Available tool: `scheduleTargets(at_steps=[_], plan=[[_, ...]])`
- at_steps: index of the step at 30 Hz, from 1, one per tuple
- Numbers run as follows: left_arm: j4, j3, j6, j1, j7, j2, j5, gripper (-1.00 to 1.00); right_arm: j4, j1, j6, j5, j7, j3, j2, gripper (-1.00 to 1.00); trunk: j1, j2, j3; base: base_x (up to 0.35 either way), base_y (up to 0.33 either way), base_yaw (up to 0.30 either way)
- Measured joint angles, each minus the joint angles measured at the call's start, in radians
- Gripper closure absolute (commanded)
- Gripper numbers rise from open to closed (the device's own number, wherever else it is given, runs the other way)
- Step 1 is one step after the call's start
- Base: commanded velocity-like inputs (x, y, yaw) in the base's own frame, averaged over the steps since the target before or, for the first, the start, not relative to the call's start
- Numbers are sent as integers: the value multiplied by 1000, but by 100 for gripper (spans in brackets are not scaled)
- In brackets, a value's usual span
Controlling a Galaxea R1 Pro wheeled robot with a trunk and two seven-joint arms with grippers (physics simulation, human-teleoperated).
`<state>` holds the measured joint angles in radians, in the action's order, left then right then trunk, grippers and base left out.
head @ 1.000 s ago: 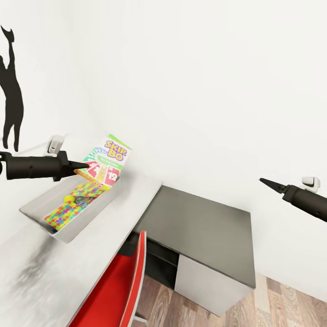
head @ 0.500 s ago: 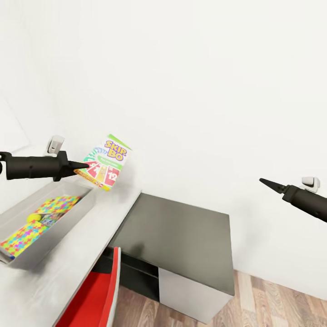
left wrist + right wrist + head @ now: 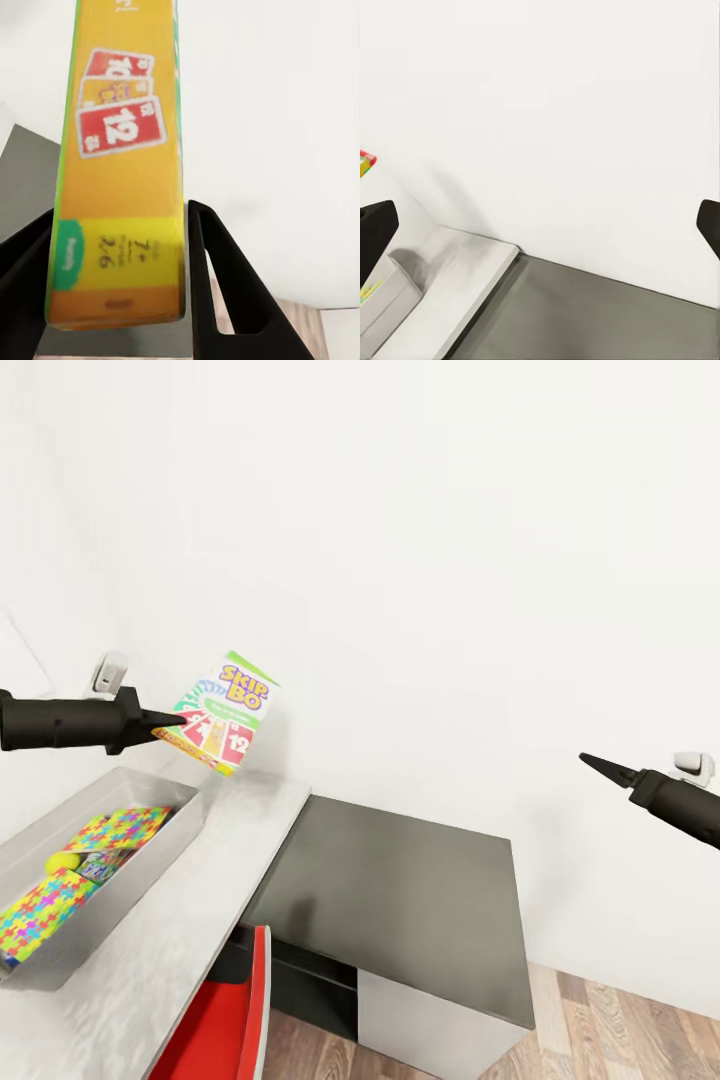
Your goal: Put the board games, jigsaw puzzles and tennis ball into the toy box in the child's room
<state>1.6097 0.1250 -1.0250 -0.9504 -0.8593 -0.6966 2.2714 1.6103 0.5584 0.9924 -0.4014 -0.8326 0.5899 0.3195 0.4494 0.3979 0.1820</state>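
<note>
skip-bo board game (image 3: 222, 711), a stiff, light carton, hangs above the worktop (image 3: 200, 900) beside the toy box (image 3: 150, 865), pinched at its lower edge by the left jaws; right jaws spread wide, holding nothing.

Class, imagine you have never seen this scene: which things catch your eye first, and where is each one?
The bright Skip-Bo box stands out first, held in the air by the left gripper against the white wall, above the table's far end. Next comes the grey toy box on the table at the left, holding colourful jigsaw puzzles and a yellow tennis ball. The red chair sits below.
</note>
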Motion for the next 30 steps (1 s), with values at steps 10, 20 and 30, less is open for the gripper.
scheduleTargets(at_steps=[10, 20, 30], plan=[[0, 0, 2, 0, 0, -7, 40, 100, 0, 0, 0, 0, 0, 55, 0, -100, 0, 0, 0, 0, 0, 0], [-5, -17, 6, 6, 3, 7, 49, 100, 1, -14, 7, 0, 3, 36, -2, -100, 0, 0, 0, 0, 0, 0], [-12, -57, 4, 21, 6, 17, 49, 100, 5, -30, 5, 4, 5, 3, -5, -100, 0, 0, 0, -37, 15, 0]])
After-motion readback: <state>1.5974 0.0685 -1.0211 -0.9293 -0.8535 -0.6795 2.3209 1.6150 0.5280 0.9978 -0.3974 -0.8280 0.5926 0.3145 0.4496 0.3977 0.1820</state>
